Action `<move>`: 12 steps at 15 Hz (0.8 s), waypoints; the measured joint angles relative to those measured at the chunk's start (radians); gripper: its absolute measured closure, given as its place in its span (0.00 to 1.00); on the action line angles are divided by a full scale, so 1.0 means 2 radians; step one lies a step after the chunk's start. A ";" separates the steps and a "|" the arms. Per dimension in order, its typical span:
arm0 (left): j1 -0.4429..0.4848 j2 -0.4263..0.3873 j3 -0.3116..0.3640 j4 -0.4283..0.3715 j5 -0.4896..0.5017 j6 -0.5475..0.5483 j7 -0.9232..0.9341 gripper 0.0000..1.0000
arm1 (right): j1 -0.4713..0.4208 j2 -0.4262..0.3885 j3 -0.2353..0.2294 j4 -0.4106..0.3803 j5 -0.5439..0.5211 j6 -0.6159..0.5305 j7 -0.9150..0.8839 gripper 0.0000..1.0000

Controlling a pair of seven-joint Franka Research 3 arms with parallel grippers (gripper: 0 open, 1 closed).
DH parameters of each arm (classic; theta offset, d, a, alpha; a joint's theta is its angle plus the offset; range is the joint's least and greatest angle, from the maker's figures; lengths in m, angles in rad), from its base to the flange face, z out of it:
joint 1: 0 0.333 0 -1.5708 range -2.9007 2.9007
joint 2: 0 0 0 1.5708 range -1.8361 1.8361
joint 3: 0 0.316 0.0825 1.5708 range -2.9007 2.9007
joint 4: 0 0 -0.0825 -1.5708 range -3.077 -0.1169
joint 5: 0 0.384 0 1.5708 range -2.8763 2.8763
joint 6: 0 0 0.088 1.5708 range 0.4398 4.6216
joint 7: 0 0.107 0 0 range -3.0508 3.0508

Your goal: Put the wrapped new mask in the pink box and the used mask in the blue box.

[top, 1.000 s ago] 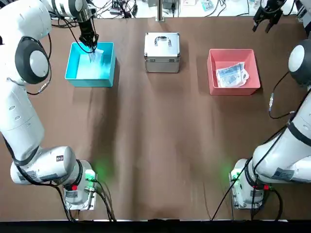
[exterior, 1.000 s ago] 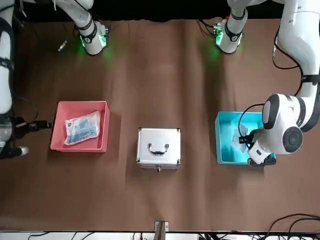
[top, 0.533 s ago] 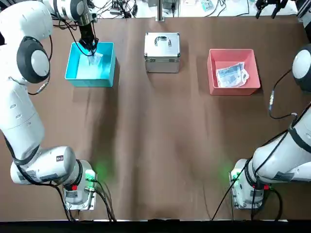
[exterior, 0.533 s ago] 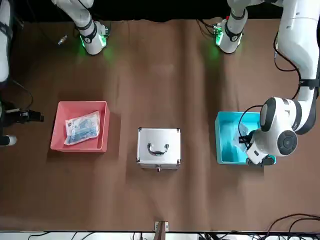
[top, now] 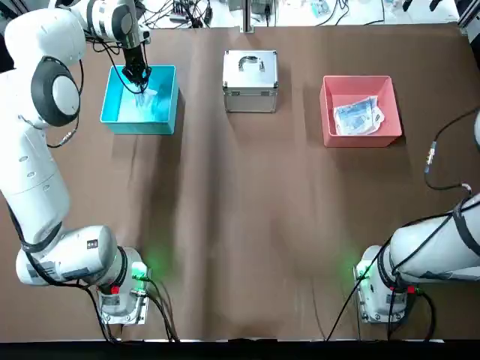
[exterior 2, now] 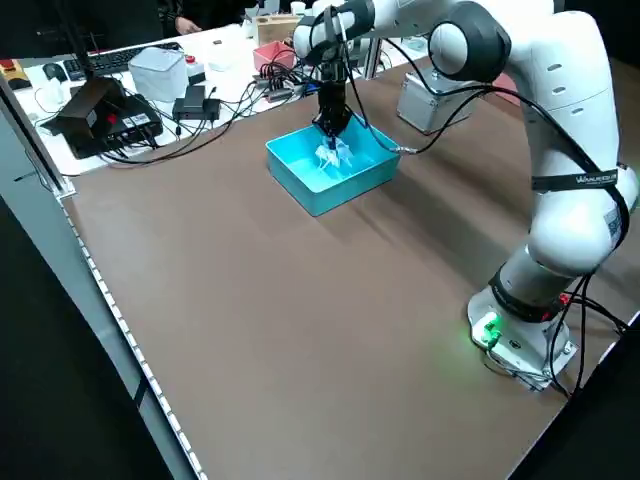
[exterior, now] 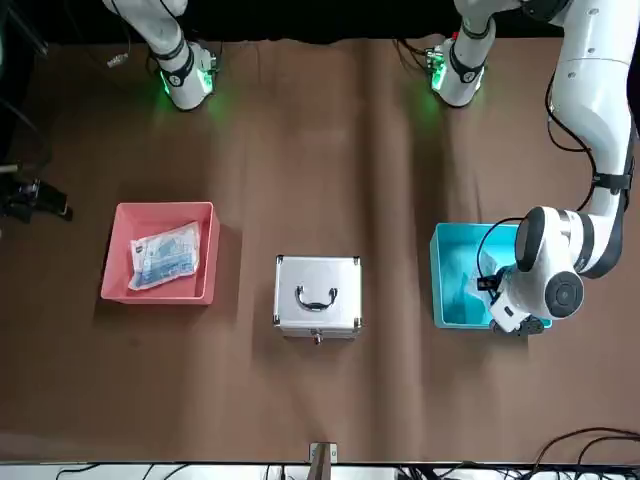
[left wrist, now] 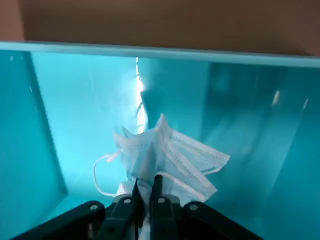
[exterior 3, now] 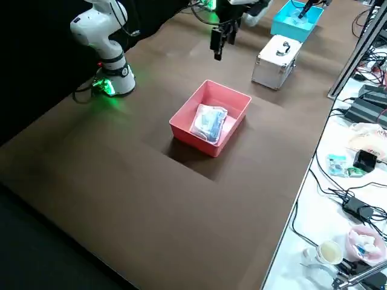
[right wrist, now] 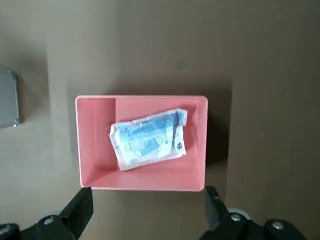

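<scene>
The blue box [top: 120,114] stands at the far left of the table. My left gripper [top: 137,75] reaches down into it, shut on the used mask [top: 147,96]. The left wrist view shows the fingertips [left wrist: 146,182] pinching one edge of the wrinkled light-blue mask [left wrist: 175,155] between the cyan walls [left wrist: 60,100]. At the far right, the wrapped new mask [top: 358,115] lies flat in the pink box [top: 360,139]. My right gripper [exterior: 35,200] is open and empty, well clear of the pink box [right wrist: 95,150], with the packet [right wrist: 147,139] below it.
A silver metal case [top: 250,79] with a handle stands between the two boxes at the far middle. Cables and desk clutter lie beyond the table's far edge. Both arm bases, with green lights, sit at the near edge.
My right gripper has drawn farther from the pink box and almost left the top view. My left gripper, still pinching the mask, has shifted slightly inside the blue box.
</scene>
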 joint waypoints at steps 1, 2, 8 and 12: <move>0.000 0.002 0.000 0.000 0.002 0.000 0.000 0.92 | 0.000 -0.020 0.000 -0.028 0.000 0.007 0.000 0.02; 0.001 0.003 0.000 0.000 0.003 0.000 0.000 0.91 | 0.000 -0.035 0.000 -0.044 0.000 0.005 0.000 0.02; 0.000 0.007 0.000 0.000 0.012 0.002 0.000 0.33 | -0.011 -0.057 -0.003 -0.053 0.000 -0.011 0.000 0.02; 0.001 0.007 0.000 0.002 0.012 0.004 0.000 0.01 | -0.009 -0.057 0.001 -0.049 0.000 -0.009 0.000 0.02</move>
